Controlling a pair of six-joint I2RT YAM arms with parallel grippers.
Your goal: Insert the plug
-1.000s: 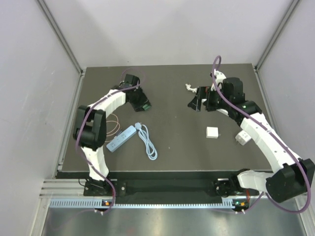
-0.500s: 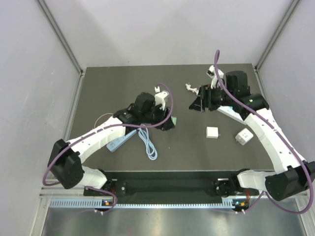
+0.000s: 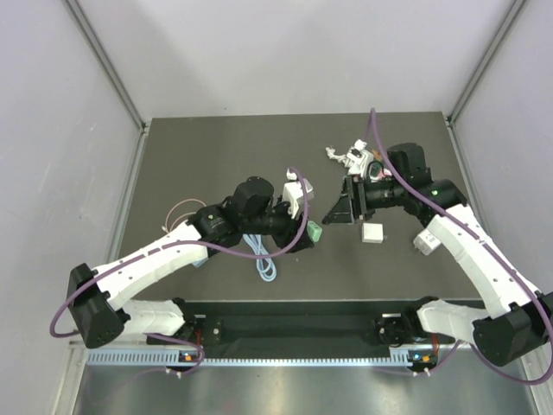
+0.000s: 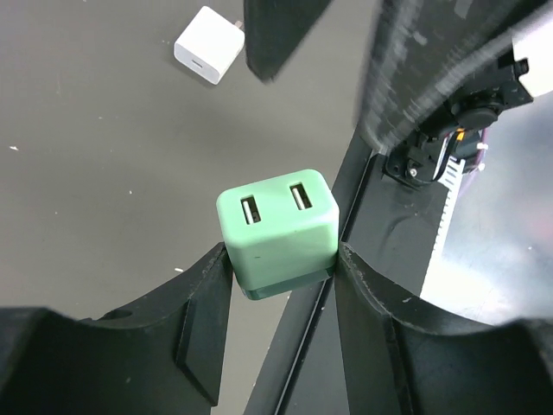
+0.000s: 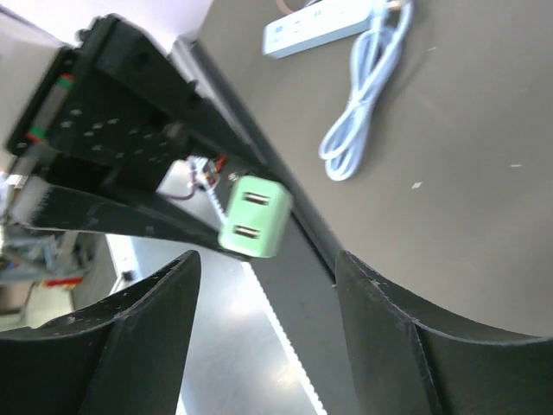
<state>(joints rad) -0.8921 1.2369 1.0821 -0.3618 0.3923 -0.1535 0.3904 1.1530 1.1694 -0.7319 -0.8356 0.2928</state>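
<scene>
A mint-green plug (image 4: pixel 278 226) with two USB slots on its face is clamped between the fingers of my left gripper (image 4: pixel 282 255) and held above the table. In the top view that plug (image 3: pixel 315 230) hangs near the table's middle at the tip of the left gripper (image 3: pixel 308 232). My right gripper (image 3: pixel 339 212) faces it from the right, open, with nothing between its fingers. In the right wrist view the plug (image 5: pixel 255 216) floats just ahead of the right gripper (image 5: pixel 266 264). The light-blue power strip (image 5: pixel 324 22) lies beyond, mostly hidden under the left arm in the top view.
The strip's coiled cable (image 3: pixel 264 262) lies below the left arm. Two white adapters (image 3: pixel 372 233) (image 3: pixel 426 243) rest right of centre. A small white object (image 3: pixel 333 153) sits at the back, a thin wire loop (image 3: pixel 181 212) at the left.
My left arm swung from the back left to the table's middle carrying the green plug. The right gripper rose and moved left toward it, its jaws standing narrower than before.
</scene>
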